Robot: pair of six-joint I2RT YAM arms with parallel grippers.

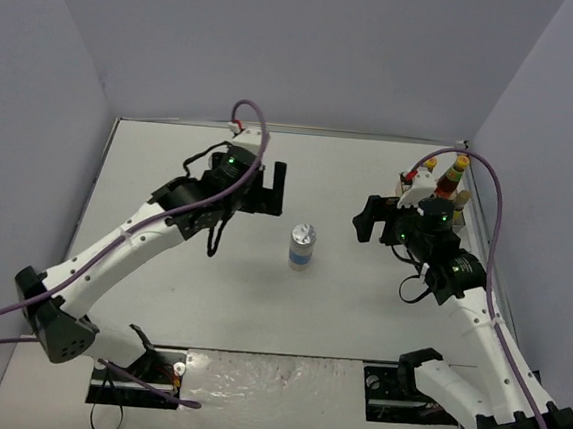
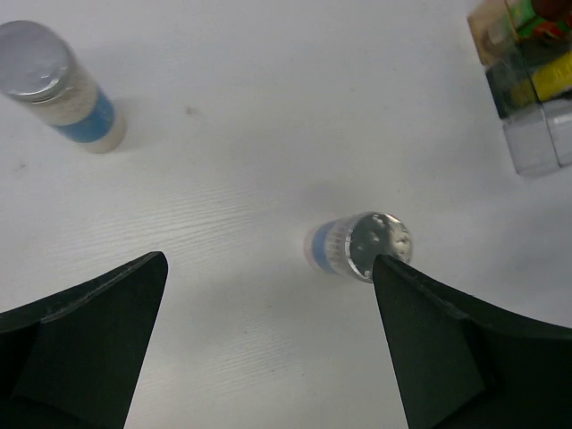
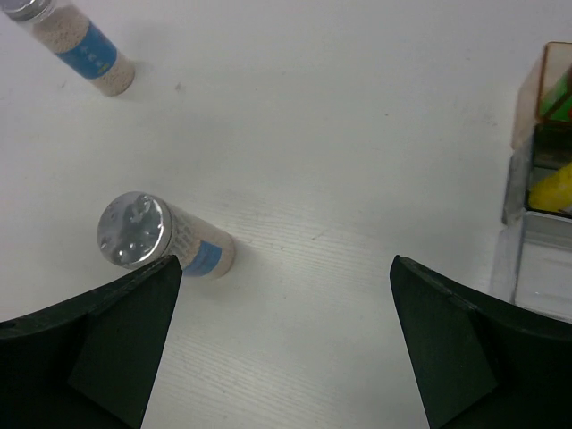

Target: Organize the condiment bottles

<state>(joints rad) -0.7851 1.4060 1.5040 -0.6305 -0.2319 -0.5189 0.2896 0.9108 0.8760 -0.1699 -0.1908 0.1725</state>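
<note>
Though apart from each, silver-topped cylinder (image 1: 303, 246) between left pincer (image 1: 264, 193) and right pincer (image 1: 378, 223).

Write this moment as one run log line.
left end effector open; right end effector open; shaker upright, free; sauce bottles in tray

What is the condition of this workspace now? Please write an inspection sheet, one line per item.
Surface: white table, matte.
Job's things: two silver-topped shakers with blue-white labels stand apart on the table, the near shaker and the far shaker; sauce bottles sit in the clear tray at the table's right edge.
Clutter: only a small dark speck.
Grippers: left gripper and right gripper open, holding nothing.
Cables: purple cables arch over both arms.
Surroundings: plain pale walls on three sides.
</note>
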